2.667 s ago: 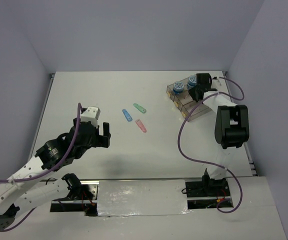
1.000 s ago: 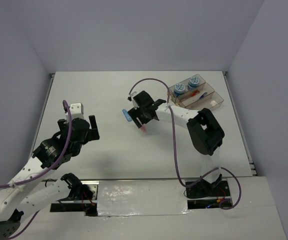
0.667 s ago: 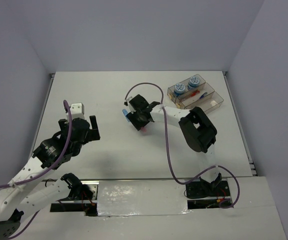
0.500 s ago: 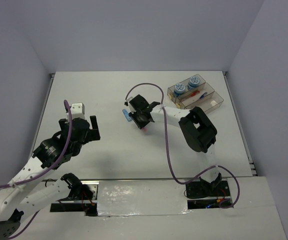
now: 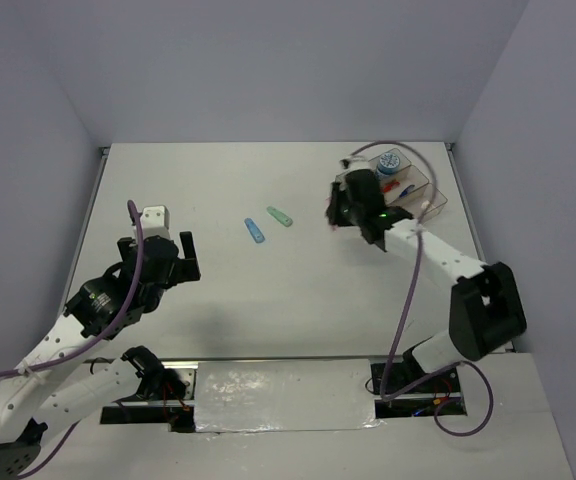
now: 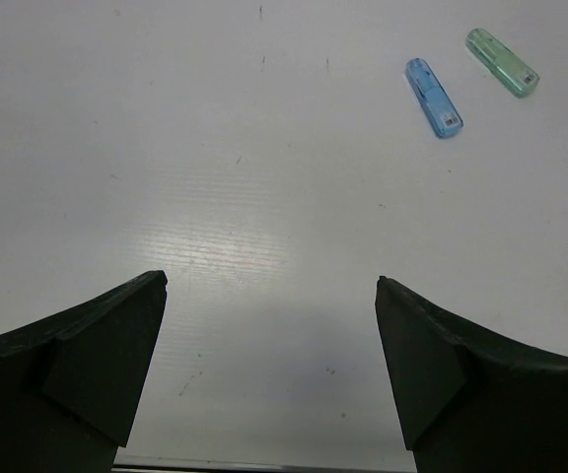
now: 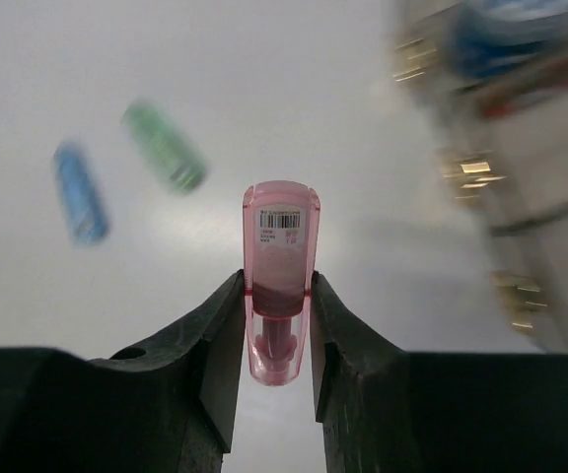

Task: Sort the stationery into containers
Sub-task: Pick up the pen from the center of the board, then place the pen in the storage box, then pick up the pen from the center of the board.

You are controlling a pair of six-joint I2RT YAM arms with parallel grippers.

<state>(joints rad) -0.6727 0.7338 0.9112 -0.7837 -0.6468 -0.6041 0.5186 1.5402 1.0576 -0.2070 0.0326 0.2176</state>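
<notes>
**Right gripper holds pink piece by the bins; left gripper wide open, empty**

The right gripper (image 7: 277,286) is clamped on the pink piece (image 7: 281,258). Both fingers press its long sides, and the rounded barcode end sticks out past the tips. The jaws are narrowed to the piece's width with nothing else between them. In the top view this gripper sits at the left end of the containers (image 5: 434,197) and covers part of them. The pink piece is off the table (image 5: 218,300).

The containers are a clear brown-tinted stepped row at the far right of the table. One blue-and-white tape roll (image 5: 389,162) shows in the farthest bin. Something red and blue lies in the next bin, too small to name. In the right wrist view the bins are a blur at the right edge.

The blue piece (image 5: 255,231) and the green piece (image 5: 280,216) lie flat on the table near its middle. They are side by side but not touching, the green one farther back. Both are well left of the right gripper and well apart from the containers.

The left gripper (image 6: 271,281) hangs over bare table at the left with its jaws spread wide, gripping nothing. In its wrist view the blue and green pieces lie ahead and to the right, well clear of its fingers.
</notes>
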